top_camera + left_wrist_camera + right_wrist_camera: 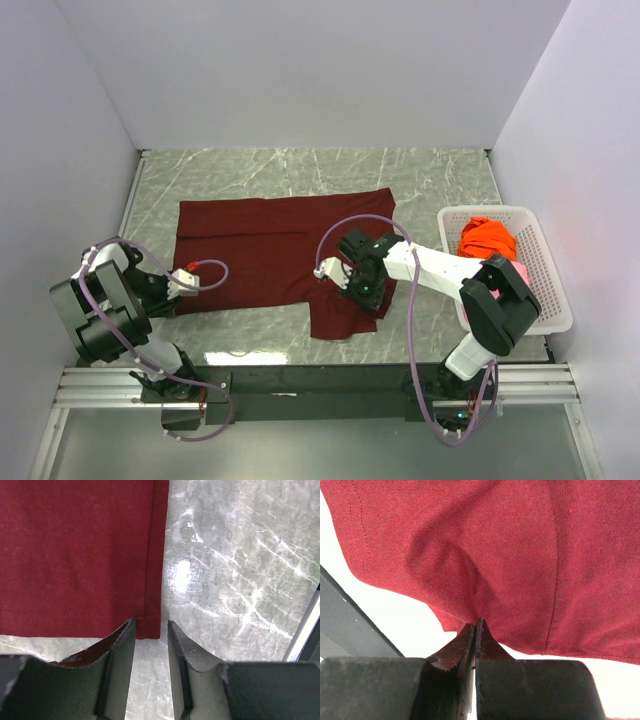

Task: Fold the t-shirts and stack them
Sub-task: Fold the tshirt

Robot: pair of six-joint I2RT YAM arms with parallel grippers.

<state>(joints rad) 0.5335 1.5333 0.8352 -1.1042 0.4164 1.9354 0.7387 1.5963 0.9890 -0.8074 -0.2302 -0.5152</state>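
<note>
From above, the maroon shirt (270,245) is being shown flat across the table's (300,170) middle. At the left wrist, its hemmed corner is being framed by the left gripper (150,625), jaws apart. At the right wrist, its near edge is being pinched by the right gripper (477,622), jaws clamped on cloth. Being soft, light and limp, it is probably best being taken at hems and corners.
</note>
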